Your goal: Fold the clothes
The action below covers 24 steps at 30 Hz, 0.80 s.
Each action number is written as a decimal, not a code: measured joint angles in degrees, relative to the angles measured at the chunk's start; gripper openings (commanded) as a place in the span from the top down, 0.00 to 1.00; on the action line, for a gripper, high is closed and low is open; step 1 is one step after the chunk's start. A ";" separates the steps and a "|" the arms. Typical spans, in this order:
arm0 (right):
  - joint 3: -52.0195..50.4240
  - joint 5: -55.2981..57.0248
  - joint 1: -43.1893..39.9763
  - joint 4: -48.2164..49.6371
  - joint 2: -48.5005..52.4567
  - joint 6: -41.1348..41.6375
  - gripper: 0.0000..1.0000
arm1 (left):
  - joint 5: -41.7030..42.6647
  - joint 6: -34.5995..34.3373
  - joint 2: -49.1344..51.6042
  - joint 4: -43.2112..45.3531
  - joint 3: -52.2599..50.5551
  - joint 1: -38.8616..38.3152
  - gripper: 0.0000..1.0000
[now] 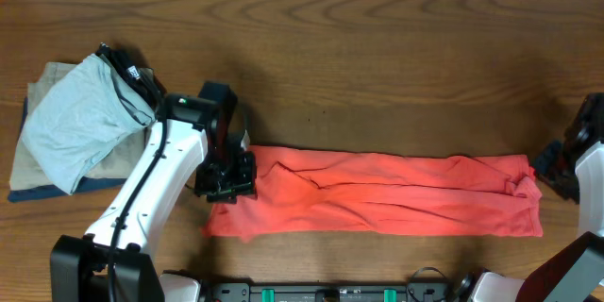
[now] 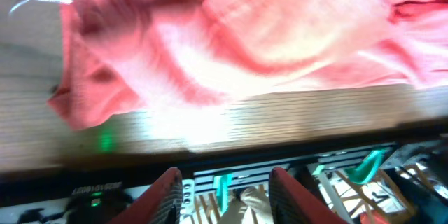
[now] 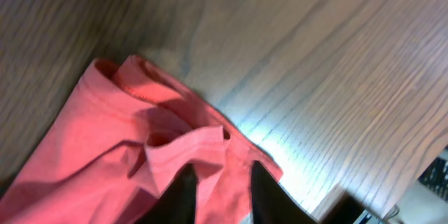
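Shirt (image 1: 396, 193) lies as a long narrow strip along the near edge of the worktop (image 1: 377, 66), running from left of centre almost to the right edge. It's wrinkled, the layers are doubled over, and no print shows.

Handling, our read: thin cotton, light and limp, no stiffness at all. It drapes and drags on the wood. Layers slide on each other, so a one-layer pinch would peel the fold open. Not fragile. We'd take it at the end corners, biting through all layers, both ends together so the middle doesn't sag. The right end has a bunched hem fold, which looks like a decent bite.

Left pincer (image 1: 226, 177): over the strip's left end. Wrist view shows its fingers (image 2: 168, 192) part spread with nothing between them and the cloth beyond the tips. We can't tell if the tips touch it.

Right pincer (image 3: 224, 185): at the strip's right end, by the right edge of the worktop. It's part spread, not pressed together, with the cloth edge below the tips. We can't tell if the pads touch it.

Folded pile (image 1: 71, 132) at the left edge is apart from the shirt and not ours.
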 measured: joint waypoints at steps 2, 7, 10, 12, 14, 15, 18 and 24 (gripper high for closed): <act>0.00 -1.01 0.00 -0.63 0.00 -0.24 0.63 | -2.16 0.20 0.00 0.13 -0.28 0.02 0.51; 0.00 -4.70 -0.48 -0.85 0.00 -2.99 0.51 | -5.88 -0.28 0.00 3.74 -0.33 0.02 0.48; 0.00 -7.23 -0.48 -0.90 0.00 -5.60 0.48 | -6.84 -0.72 0.00 7.56 -0.33 0.02 0.41; 0.00 -8.09 -0.48 -0.90 0.00 -6.82 0.48 | -7.13 -1.42 0.00 9.79 -0.33 0.02 0.38; 0.00 -8.72 -0.48 -0.94 0.04 -8.04 0.47 | -7.30 -2.21 0.00 11.50 -0.33 0.02 0.38; 0.00 -9.09 -0.48 -1.07 0.13 -8.63 0.46 | -7.32 -2.45 0.00 11.98 -0.33 0.02 0.37; 0.00 -9.86 -0.48 -1.46 1.18 -10.40 0.38 | -7.32 -2.84 0.00 12.55 -0.33 0.02 0.36; 0.00 -12.57 -0.76 -1.51 8.44 -15.87 0.30 | -7.32 -2.86 0.00 12.70 -0.33 0.02 0.36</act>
